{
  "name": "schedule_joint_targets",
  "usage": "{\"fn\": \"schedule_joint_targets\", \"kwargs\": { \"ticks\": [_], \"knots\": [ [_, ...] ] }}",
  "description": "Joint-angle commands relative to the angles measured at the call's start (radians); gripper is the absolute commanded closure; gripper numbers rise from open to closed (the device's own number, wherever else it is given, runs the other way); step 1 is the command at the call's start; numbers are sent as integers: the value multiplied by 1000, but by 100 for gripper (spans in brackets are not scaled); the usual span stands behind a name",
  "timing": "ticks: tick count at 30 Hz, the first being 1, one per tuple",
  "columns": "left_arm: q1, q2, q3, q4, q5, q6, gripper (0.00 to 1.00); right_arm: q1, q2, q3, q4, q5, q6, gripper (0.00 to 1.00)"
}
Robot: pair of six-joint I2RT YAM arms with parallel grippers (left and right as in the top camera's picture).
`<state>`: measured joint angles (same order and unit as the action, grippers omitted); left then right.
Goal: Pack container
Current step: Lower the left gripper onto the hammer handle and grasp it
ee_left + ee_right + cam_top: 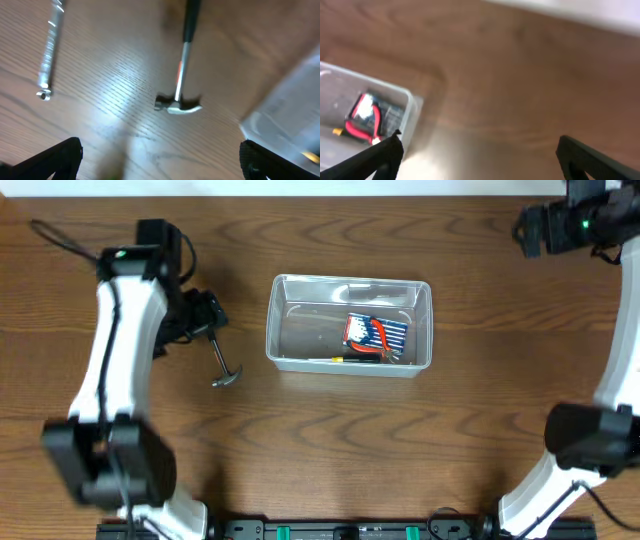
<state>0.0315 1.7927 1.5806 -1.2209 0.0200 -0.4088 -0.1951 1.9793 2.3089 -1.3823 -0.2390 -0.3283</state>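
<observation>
At the table centre sits the container [290,330]; at its 9 o'clock lies the hammer [179,77], before the left gripper [160,157], jaws spread and empty. The right gripper [480,155] is spread too. Pinched on its thin handle, the hammer may swing and slip.

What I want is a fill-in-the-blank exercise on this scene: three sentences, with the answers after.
1. The hammer lies outside the container, on the ____ arm's side.
2. The tool inside the container has handles coloured ____.
3. The left gripper and the right gripper are both ____, holding nothing.

Missing words: left; red; open.
</observation>
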Motion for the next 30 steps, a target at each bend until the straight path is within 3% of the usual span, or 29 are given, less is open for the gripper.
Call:
{"fn": "schedule_joint_targets", "kwargs": {
  "ticks": [1, 7, 12, 30],
  "knots": [
    [5, 109, 0, -3, 17, -23, 2, -18, 42, -8, -30, -53, 48, 1],
    [-7, 264, -2, 39, 121, 56, 2, -20, 97, -8, -43, -53, 48, 1],
    [-35, 335, -5, 55, 123, 126, 2, -20, 114, -8, -48, -53, 47, 1],
    [-72, 358, -68, 177, 121, 175, 1, -21, 116, -8, -84, -19, 16, 1]
  ]
}}
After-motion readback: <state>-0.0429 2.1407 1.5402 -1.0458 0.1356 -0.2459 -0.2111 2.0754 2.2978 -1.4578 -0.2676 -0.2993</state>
